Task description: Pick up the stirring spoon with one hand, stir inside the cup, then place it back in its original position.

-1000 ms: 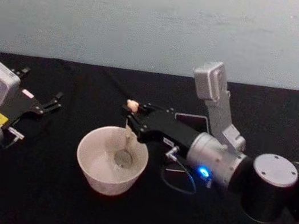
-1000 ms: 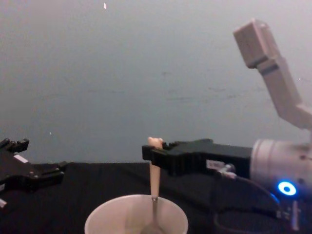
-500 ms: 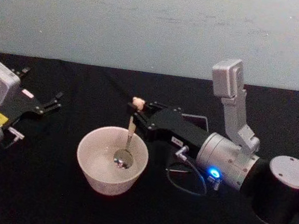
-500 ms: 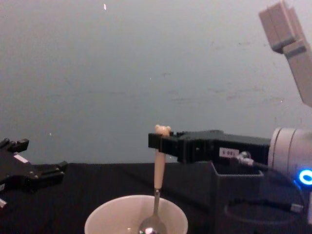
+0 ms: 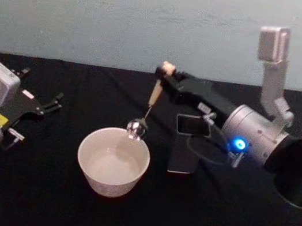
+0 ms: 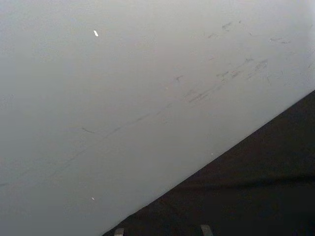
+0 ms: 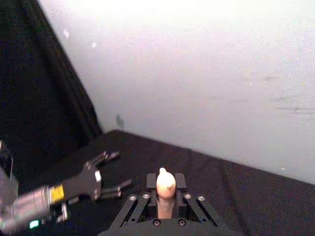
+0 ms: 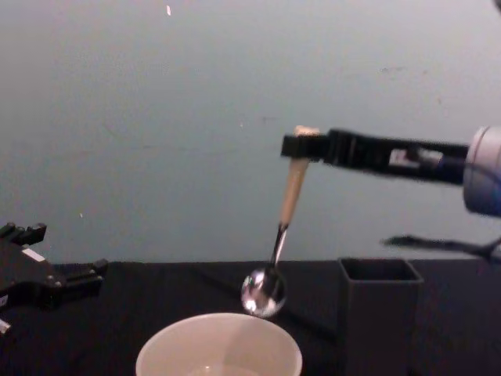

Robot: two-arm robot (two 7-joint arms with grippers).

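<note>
Right gripper (image 5: 166, 72) is clenched on the stirring spoon (image 5: 152, 98) just below the bear head, in the air above mid-bench. Spoon tilted, with its silver bowl lowest, hanging over the far rim of the cup (image 5: 85, 163) and clear of it in the chest view (image 8: 293, 192). Cup sits towards the bench's front edge, about midway along it. Dark grey square holder (image 5: 182, 153) stands upright just to the cup's right, apart from it. Left gripper (image 5: 42, 92) rests by the left edge of the bench, jaws spread, holding nothing.
</note>
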